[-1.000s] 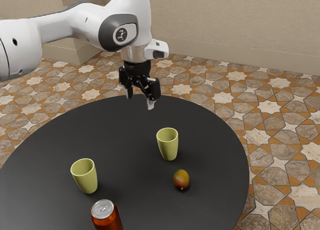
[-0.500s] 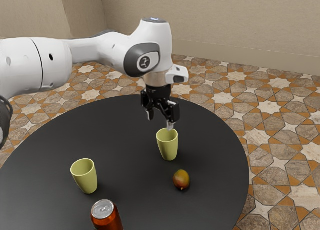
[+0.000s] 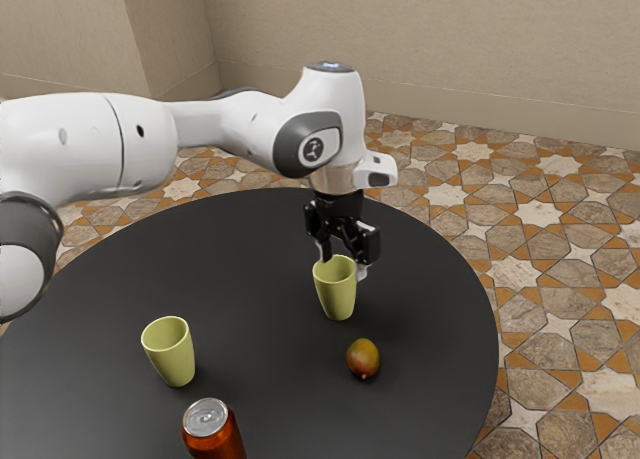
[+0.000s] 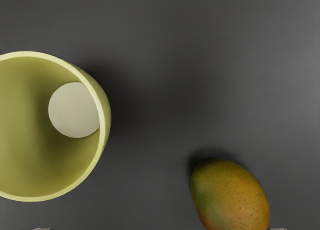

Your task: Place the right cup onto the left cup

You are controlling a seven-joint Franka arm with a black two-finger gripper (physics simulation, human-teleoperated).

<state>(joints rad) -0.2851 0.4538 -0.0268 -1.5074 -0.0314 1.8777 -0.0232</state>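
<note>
Extended the arm (image 3: 240,134) from the exterior view's left, over the round black table (image 3: 250,239). Held the gripper (image 3: 344,262) pointing down at the rim of the far cup (image 3: 337,294), at the exterior view's right. Had the jaws set wide apart, with the near one just beside the rim toward the exterior view's right. Could not confirm contact with the rim. Located the far cup upright on the table, yellow-green, mouth up, with a pale round base visible inside from the wrist camera. Found the near cup (image 3: 170,351), matching in colour and form, upright on the table toward the exterior view's left, well apart from the far cup. Located the red can (image 3: 213,442), silver top facing up, just beside the near cup on the side toward the exterior camera. Found the mango (image 3: 363,358), mottled green and orange, on the table near the far cup, with bare table between. Identified patterned floor tiles (image 3: 540,214) beyond the table and a plain beige wall (image 3: 430,49) behind.
</note>
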